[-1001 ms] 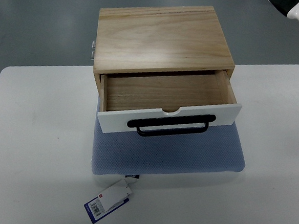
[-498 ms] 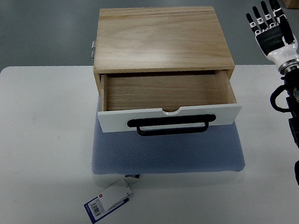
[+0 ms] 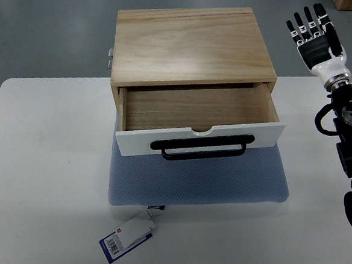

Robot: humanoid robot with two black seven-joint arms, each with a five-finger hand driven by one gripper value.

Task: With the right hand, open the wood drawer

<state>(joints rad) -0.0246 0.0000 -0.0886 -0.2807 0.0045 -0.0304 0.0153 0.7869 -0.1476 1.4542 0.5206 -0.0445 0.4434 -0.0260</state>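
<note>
A light wood box (image 3: 191, 43) stands on a blue mat (image 3: 196, 182) on the white table (image 3: 40, 177). Its drawer (image 3: 195, 112) is pulled out toward me and its inside shows bare wood. The drawer has a white front (image 3: 127, 143) with a black bar handle (image 3: 199, 147). My right hand (image 3: 315, 39) is up at the far right, beside the box and apart from it, fingers straight and spread, holding nothing. Its arm (image 3: 348, 132) runs down the right edge. The left arm does not show.
A white and blue tag (image 3: 126, 236) hangs from the mat's front edge onto the table. Grey floor lies beyond the table's far edge. A small metal hinge (image 3: 109, 57) sticks out at the box's back left.
My right arm has come into view along the right edge, the hand now raised with fingers spread, and it has shifted slightly left in the last half second. The drawer has not moved.
</note>
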